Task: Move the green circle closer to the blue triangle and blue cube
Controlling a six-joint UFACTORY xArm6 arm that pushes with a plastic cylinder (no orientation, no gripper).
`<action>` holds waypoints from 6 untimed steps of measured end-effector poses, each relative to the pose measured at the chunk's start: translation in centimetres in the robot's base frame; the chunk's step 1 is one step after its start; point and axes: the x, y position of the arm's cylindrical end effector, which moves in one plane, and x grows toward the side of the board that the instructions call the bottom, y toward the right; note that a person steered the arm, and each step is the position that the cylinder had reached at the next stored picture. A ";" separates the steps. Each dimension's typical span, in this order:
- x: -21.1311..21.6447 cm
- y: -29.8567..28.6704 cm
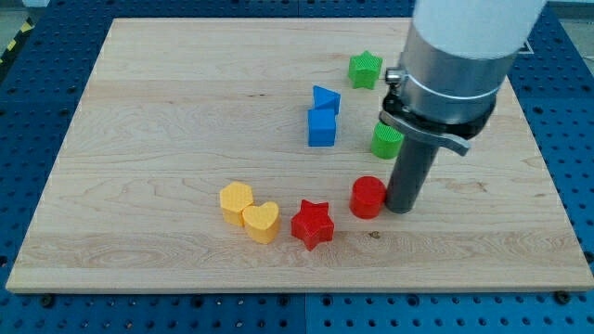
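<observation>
board [167, 139]: pale wood, visible grain, smooth matt finish
green circle [384, 142]: ribbed sides, matt, plastic-looking
blue cube [321, 128]: matt, plastic-looking
red star [312, 224]: ribbed sides, slight sheen on top
rod [409, 172]: dark, smooth, dull sheen
arm housing [473, 28]: white, glossy

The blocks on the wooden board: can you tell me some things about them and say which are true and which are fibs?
1. The blue triangle touches the blue cube, just above it in the view. True.
2. My tip is beside the yellow heart. False: it stands right next to the red cylinder, on that block's right in the view.
3. The green circle is partly hidden behind the arm. True.
4. The green star sits at the view's bottom. False: it is near the top.
5. The red star lies between the yellow heart and the red cylinder. True.
</observation>
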 end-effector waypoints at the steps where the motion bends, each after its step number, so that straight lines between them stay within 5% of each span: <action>1: 0.0 -2.3; 3: 0.0 -7.9; 6: -3.3 4.5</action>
